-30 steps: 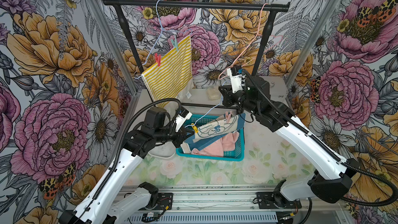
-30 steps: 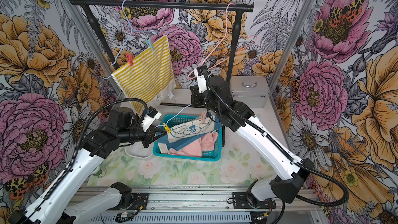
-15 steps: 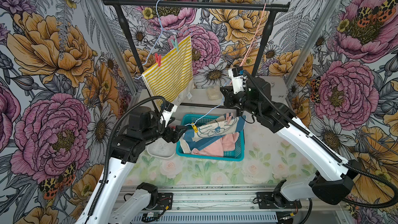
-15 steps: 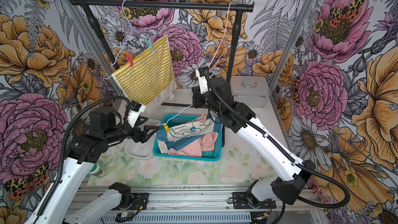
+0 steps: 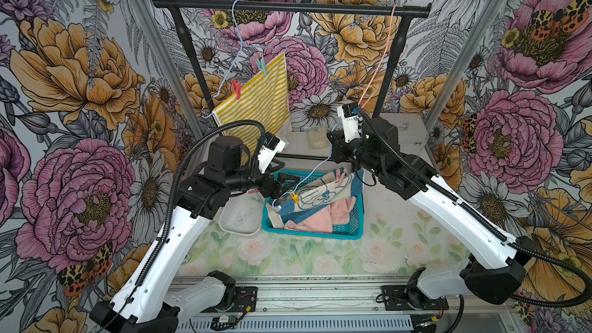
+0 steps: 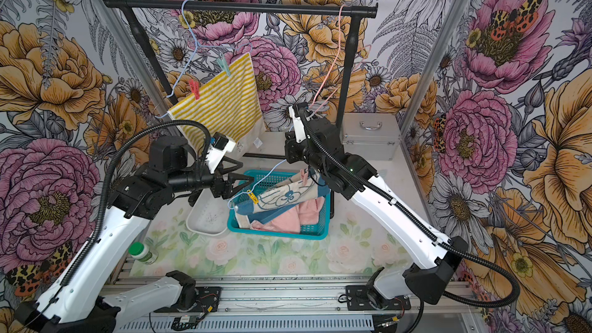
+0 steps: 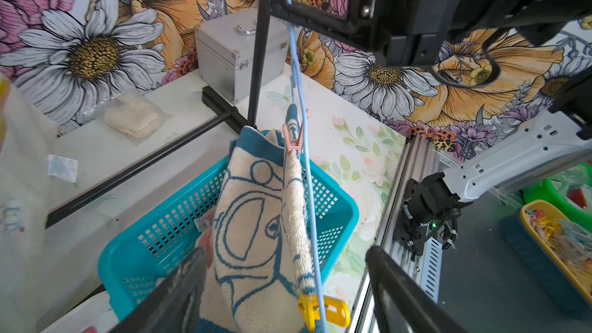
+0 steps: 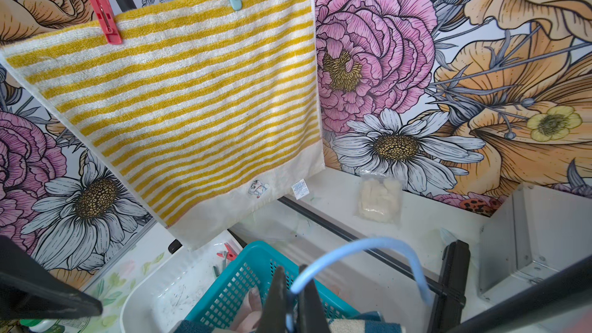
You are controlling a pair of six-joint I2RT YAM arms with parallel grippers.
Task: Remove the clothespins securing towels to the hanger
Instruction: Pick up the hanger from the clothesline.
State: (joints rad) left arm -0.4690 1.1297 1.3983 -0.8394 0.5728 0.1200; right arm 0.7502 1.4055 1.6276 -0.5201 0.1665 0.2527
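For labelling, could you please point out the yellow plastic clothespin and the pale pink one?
Yellow plastic clothespin (image 7: 307, 308): left wrist view, body.
Pale pink plastic clothespin (image 7: 293, 145): left wrist view, middle.

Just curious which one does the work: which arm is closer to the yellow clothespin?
Left. The left gripper, jaws open, sits right at the yellow clothespin; the right gripper, jaws shut on the blue hanger, is farther off, beyond the pink clothespin.
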